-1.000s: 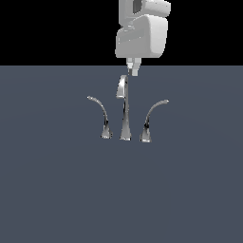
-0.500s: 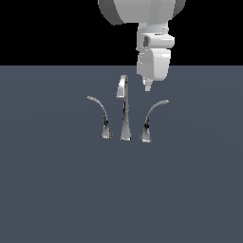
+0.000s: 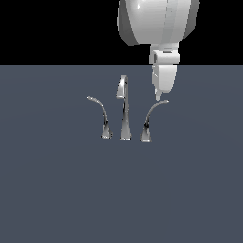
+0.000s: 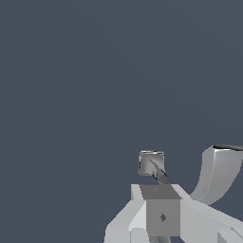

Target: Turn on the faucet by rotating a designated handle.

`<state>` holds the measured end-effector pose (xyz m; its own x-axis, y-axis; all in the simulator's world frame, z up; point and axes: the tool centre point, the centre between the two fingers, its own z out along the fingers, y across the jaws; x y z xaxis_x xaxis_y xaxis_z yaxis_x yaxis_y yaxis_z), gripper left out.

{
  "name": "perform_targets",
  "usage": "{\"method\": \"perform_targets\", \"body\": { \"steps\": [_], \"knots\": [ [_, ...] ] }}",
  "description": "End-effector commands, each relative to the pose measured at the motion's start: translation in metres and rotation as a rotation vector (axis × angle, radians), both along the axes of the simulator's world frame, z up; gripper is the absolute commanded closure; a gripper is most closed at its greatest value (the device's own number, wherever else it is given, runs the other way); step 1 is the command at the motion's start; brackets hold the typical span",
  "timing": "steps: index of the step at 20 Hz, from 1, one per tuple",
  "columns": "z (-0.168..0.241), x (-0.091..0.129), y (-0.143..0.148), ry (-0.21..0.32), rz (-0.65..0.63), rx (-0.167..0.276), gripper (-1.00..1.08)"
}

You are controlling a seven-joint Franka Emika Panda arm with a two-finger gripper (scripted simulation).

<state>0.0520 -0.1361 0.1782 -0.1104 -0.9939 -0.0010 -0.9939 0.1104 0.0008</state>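
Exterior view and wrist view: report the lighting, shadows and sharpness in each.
Exterior view: flat, even light, a black band above the plain surface, no cast shadows under the faucet; edges look coarse and jagged, and the handle shows chrome highlights below the gripper. Wrist view: uniform background without shadows or blur; the chrome parts and the gripper carry shading, and the gripper's body fills the lower edge.

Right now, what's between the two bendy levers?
In the exterior view, the tall spout stands between the thin lever and the handle.
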Motion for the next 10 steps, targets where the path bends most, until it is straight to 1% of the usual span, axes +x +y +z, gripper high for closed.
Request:
{"method": "perform_targets", "body": {
  "steps": [1,5,10],
  "knots": [
    [-0.0050,0.0027,-0.0075,-0.001,-0.033,-0.002,1.08],
    [-0.0083,0.0039,-0.0129,-0.001,-0.056,-0.002,1.08],
    [-0.0084,0.0037,-0.0131,0.000,-0.056,-0.002,1.08]
  ]
}}
